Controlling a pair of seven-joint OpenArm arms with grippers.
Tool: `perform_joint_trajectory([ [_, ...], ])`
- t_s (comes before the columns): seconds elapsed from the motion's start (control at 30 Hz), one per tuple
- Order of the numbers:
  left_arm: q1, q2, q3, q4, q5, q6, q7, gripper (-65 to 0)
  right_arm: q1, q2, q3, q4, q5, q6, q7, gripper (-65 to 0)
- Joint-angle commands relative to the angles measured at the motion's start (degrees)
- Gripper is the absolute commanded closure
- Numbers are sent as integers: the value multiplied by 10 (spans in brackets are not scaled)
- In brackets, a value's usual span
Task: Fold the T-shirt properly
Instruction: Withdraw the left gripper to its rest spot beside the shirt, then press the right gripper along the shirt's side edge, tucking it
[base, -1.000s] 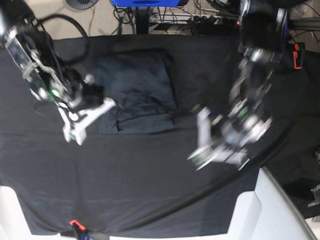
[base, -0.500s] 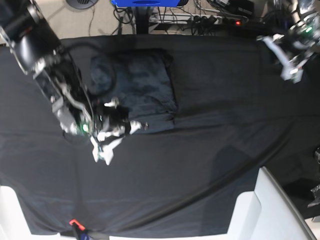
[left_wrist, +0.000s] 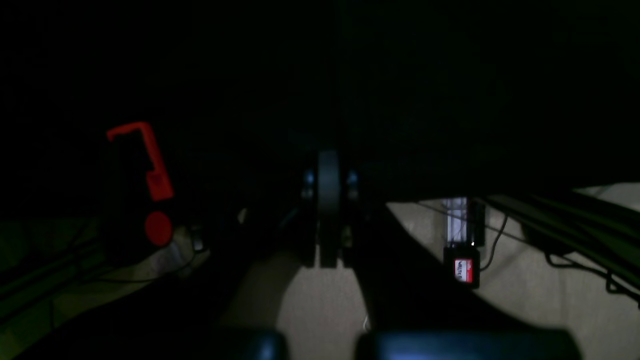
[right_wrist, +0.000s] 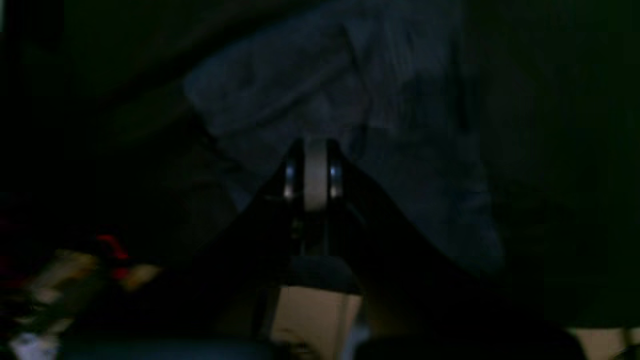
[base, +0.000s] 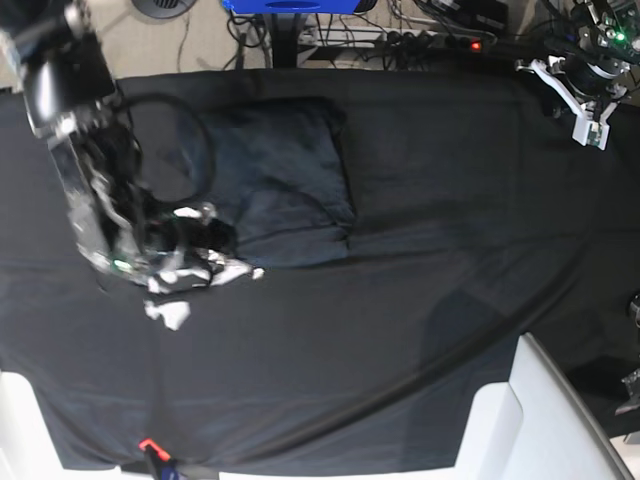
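The T-shirt (base: 275, 180) lies folded into a dark slate-grey rectangle on the far left-centre of the table, and fills the upper part of the right wrist view as the T-shirt (right_wrist: 360, 95). My right gripper (base: 212, 273) sits low at the shirt's near left corner. It looks blurred in the base view. The right wrist view shows that gripper (right_wrist: 316, 150) shut, with no cloth visibly between its fingers. My left gripper (base: 588, 122) is parked at the far right table corner, away from the shirt. In the very dark left wrist view this gripper (left_wrist: 328, 161) is shut and holds nothing.
A black cloth (base: 420, 300) covers the table. A red clamp (base: 150, 445) grips its near edge and another red clamp (left_wrist: 145, 160) shows in the left wrist view. A white block (base: 540, 420) stands at the near right. Cables and a power strip (base: 430, 40) lie on the floor behind.
The left arm swung from mid-table to the far right corner and now rests there. The right arm came down along the shirt's left side and then shifted slightly left.
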Motion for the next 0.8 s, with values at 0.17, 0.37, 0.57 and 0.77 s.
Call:
perform_joint_trajectory([
  [0.17, -17, -7, -4, 6, -4, 0, -10, 0, 8, 6, 5, 112, 25, 30, 1, -48],
  [0.37, -20, -9, -3, 6, -4, 0, -10, 0, 8, 5, -5, 130, 23, 34, 5, -279],
  [0.57, -20, -11, -3, 5, -4, 0, -10, 0, 2, 5, 1, 126, 23, 87, 68, -278],
  [0.77, -20, -11, -3, 5, -4, 0, -10, 0, -14, 5, 0, 108, 24, 88, 101, -284],
])
